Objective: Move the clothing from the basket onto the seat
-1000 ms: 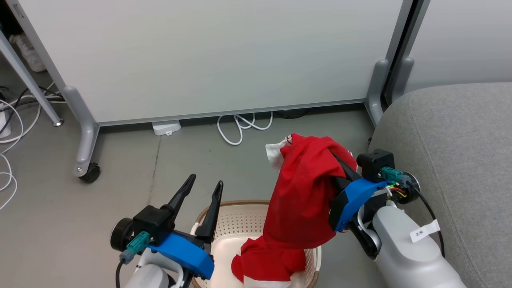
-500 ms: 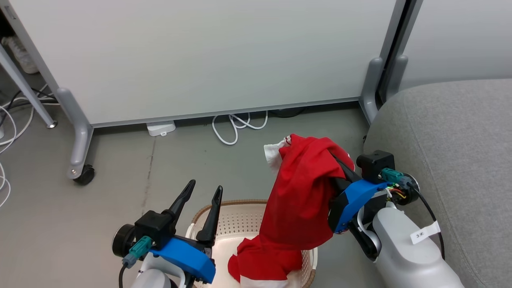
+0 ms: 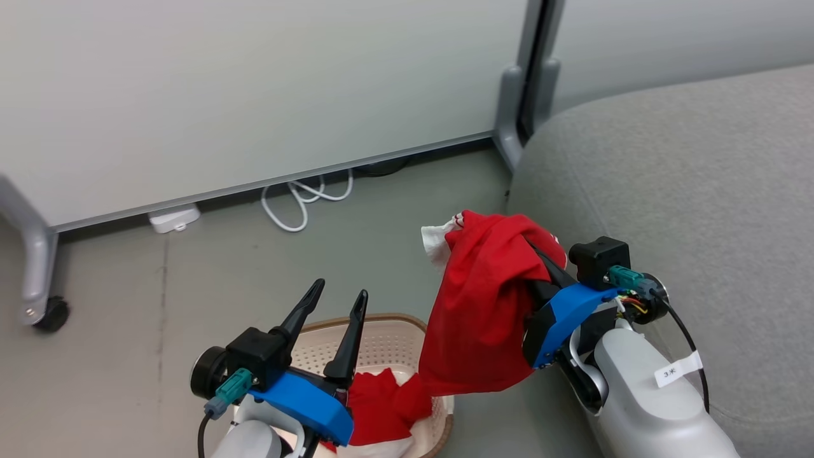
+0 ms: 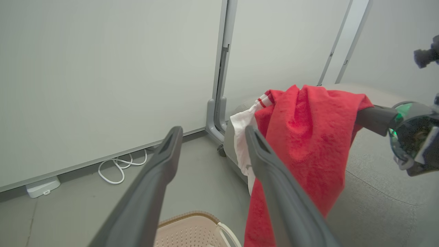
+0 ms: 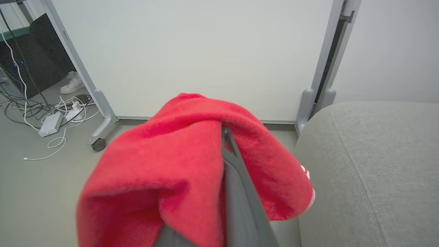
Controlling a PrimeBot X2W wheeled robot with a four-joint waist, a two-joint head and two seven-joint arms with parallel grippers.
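We see two soft red garments. One garment (image 3: 483, 305), fleecy with white striped trim, hangs draped over our right tool (image 5: 223, 137), which is clamped on it, beside the rounded grey fabric sofa (image 3: 699, 191). The other garment (image 3: 381, 404) lies crumpled in the perforated cream basket (image 3: 388, 337). Our left tool (image 3: 341, 289) gapes empty above the basket.

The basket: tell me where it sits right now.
In the head view the basket sits on the floor at bottom centre, partly behind the open left gripper and left of the grey sofa, with one red garment inside it.
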